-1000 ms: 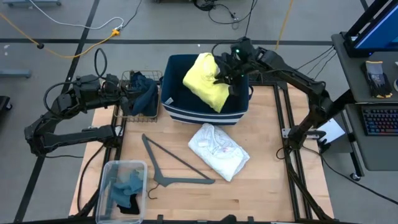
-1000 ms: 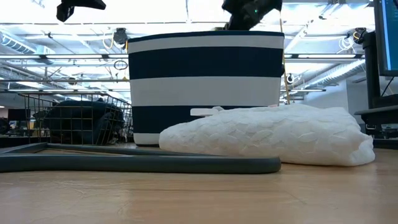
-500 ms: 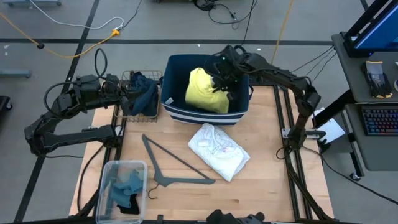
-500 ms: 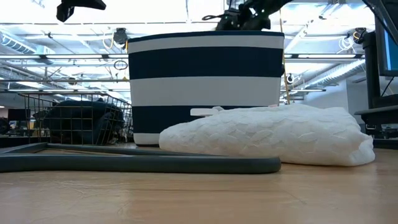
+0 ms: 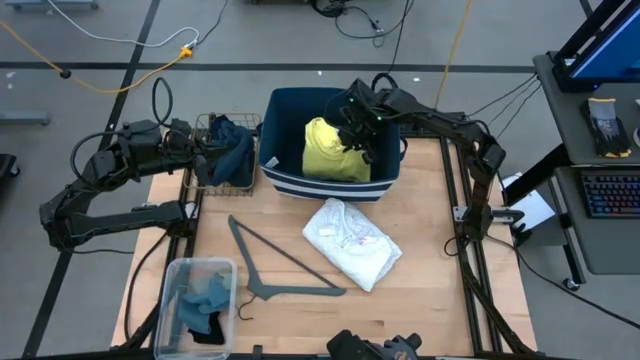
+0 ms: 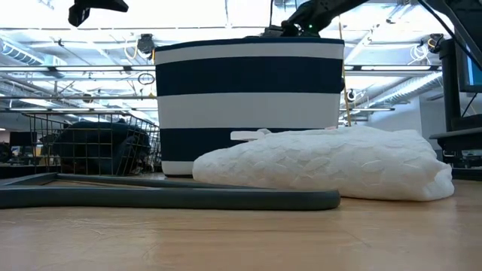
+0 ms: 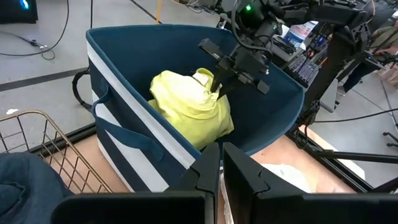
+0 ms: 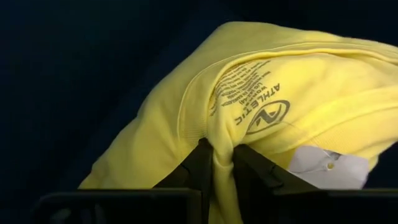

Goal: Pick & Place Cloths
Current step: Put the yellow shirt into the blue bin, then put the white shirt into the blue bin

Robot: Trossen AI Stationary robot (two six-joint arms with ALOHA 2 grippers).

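A: Which step is this?

B: The drop-off, I'd say. The right gripper (image 5: 357, 122) is down inside the striped navy bin (image 5: 285, 172), its fingers pinching a narrow fold of the yellow shirt (image 5: 335, 150), which lies in the bin.

A: What does the next move call for?

B: Probably parting the fingers fully and lifting straight up, so the fabric doesn't trail out over the bin's rim.

A: And the other arm?

B: The left gripper (image 7: 217, 169) waits just left of the bin, over the wire basket (image 5: 206, 125), jaws closed on nothing.

A: What do the containers hold?

B: The wire basket has a dark teal garment (image 5: 234, 146). The clear plastic tub (image 5: 172, 300), well in front of the bin, holds blue and dark cloths. A white quilted garment (image 5: 352, 243) and a grey hanger (image 5: 283, 265) lie on the table just in front of the bin.
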